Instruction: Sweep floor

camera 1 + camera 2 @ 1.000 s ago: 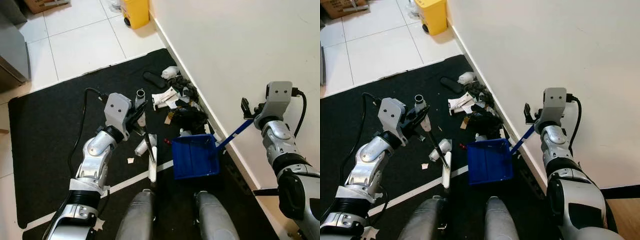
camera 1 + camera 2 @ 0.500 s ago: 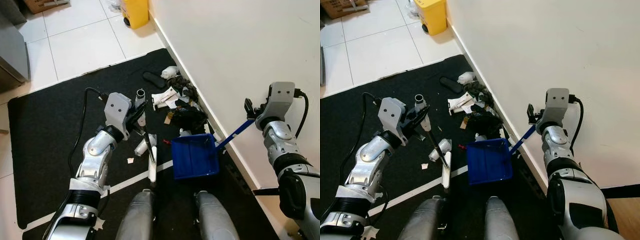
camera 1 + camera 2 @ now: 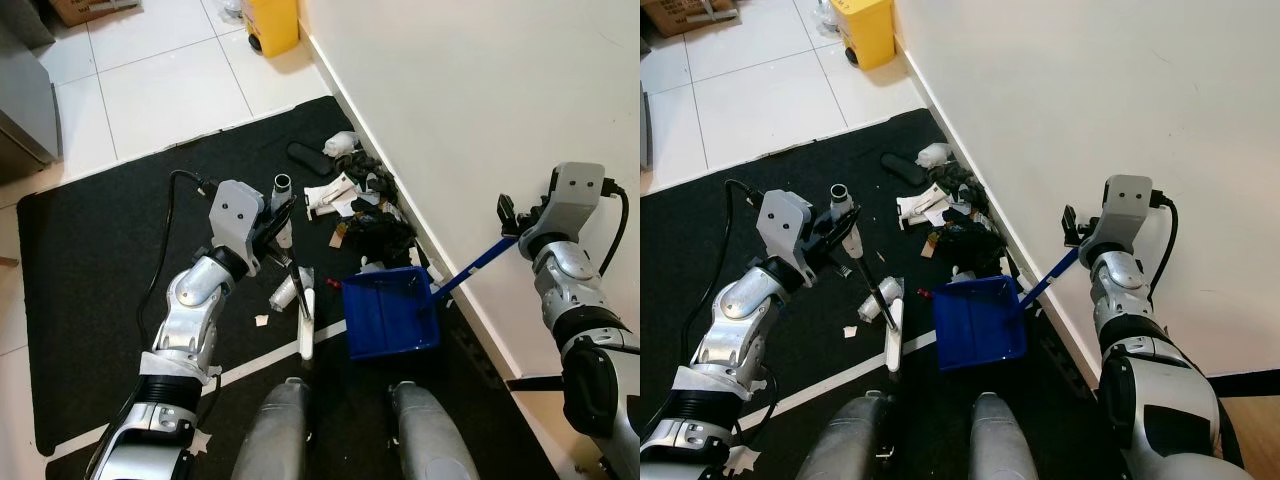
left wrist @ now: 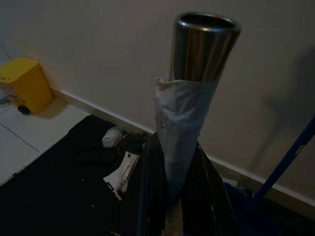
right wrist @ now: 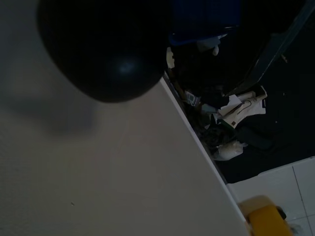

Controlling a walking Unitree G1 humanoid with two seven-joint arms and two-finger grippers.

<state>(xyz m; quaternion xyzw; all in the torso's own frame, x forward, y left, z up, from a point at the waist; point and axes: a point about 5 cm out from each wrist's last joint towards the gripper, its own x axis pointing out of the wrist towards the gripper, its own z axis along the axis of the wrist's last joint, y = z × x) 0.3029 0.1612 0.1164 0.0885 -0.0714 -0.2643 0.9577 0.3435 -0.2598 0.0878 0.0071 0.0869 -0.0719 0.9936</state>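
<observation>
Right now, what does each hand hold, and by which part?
Left hand grips the broom near its handle's top; right hand holds the blue dustpan by its handle's end.

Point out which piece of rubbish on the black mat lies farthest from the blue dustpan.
The white crumpled wad by the white wall's skirting, at the far end of the litter pile; the long black flat piece lies just beside it, slightly nearer the blue dustpan.

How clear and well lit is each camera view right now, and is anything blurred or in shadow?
Left eye and right eye views: bright, sharp, the litter pile by the wall crisp. Left wrist view: dim, yet the broom handle in the left gripper is in focus. Right wrist view: very dark, a blurred black round shape up close, the wall shadowed.
</observation>
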